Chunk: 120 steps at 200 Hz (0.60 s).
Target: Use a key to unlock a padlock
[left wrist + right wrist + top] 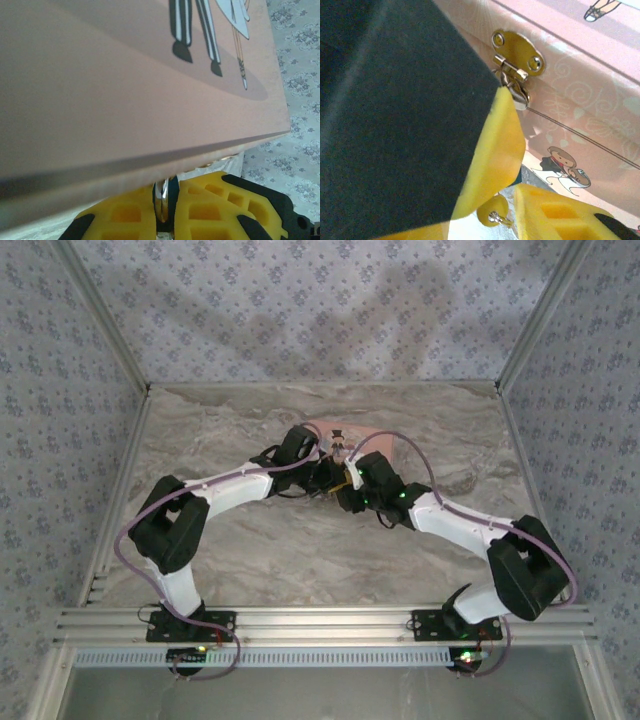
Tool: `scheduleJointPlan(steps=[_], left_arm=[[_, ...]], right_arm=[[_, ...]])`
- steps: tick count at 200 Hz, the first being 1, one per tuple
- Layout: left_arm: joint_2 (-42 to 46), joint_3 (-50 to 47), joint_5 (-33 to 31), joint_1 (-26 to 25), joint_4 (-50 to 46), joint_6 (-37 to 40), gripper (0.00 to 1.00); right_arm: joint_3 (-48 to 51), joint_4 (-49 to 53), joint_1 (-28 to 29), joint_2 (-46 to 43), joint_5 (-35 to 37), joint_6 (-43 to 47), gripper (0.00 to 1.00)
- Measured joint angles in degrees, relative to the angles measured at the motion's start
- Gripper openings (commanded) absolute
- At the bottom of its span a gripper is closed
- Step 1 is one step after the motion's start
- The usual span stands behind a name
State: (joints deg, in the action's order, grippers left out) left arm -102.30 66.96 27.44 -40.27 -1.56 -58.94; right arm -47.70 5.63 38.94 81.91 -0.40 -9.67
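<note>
A pink tin (352, 434) with a cartoon couple stands mid-table, and both arms meet at its near side. My left gripper (167, 194) is shut on the padlock (163, 201), with a silver shackle and a dark teal sliver between its yellow fingers (215, 205), right under the tin's lid (125, 90). In the right wrist view the shackle (521, 98) hangs from a gold hasp (518, 50). The left arm's black and yellow finger (395, 100) hides the lock's body. The key (492, 212), a small round yellowish head with a silver ring, sits between the parted jaws of my right gripper (480, 220); no finger clearly clamps it.
The marble table (250, 560) lies inside patterned walls with metal corner posts (105, 340). Both grippers (322, 472) (352, 482) crowd against the tin's near face. A purple cable (425, 465) loops over the right arm.
</note>
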Motion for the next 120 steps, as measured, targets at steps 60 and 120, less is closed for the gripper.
scheduleJointPlan(steps=[60,120], left_arm=[[0.0,0.1,0.0,0.1,-0.5,0.3,0.0],[0.0,0.0,-0.1,0.1,-1.4,0.5,0.16]], right_arm=[[-1.1,1.6,0.1,0.3,0.9,2.0,0.0],[-0.3,0.5,-0.4,0.4,-1.6,1.6,0.0]])
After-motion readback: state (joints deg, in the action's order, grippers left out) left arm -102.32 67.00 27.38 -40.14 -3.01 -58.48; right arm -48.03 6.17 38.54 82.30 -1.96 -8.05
